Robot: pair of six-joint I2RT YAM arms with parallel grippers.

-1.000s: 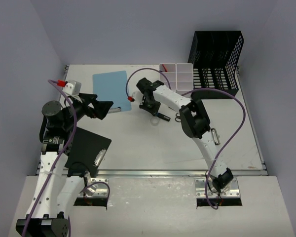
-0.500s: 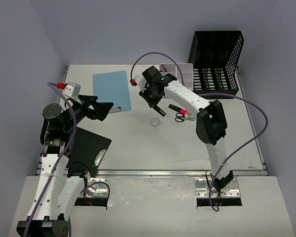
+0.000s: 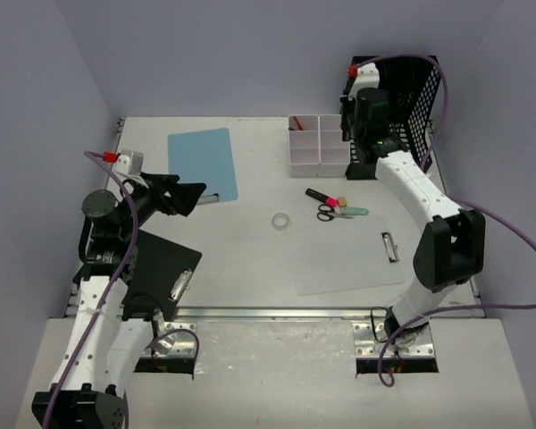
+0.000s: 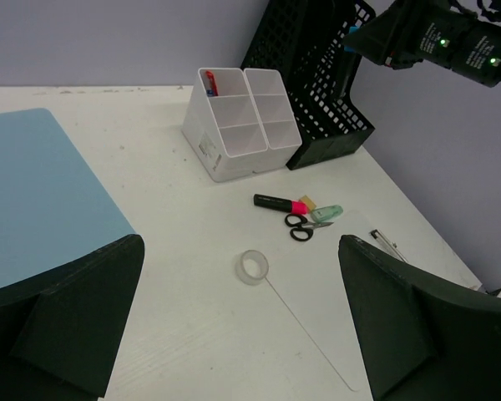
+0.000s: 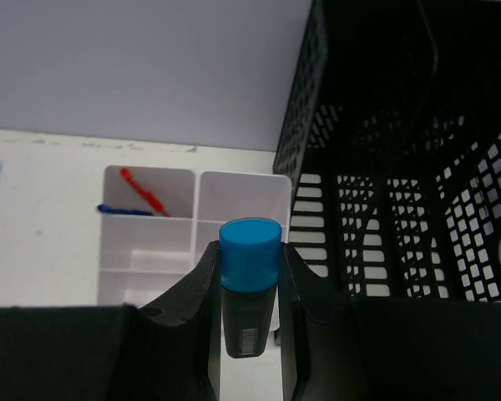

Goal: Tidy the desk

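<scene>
Right pincer (image 5: 249,255): clenched on blue-capped dark marker (image 5: 249,292), near white plastic compartment bins (image 5: 154,251); black mesh rack (image 5: 384,217) at right.
Left pincer (image 4: 238,246): released, hovering.
Tabletop (image 3: 250,259): off-white rectangle, frame centre, carrying clear tape roll (image 3: 281,219) and black-handled scissors (image 3: 325,213).

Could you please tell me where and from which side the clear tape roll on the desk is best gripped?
Probably its rim, from straight above: the tape roll lies flat on the desk with its hole facing up, so one jaw could drop inside and one outside.
</scene>
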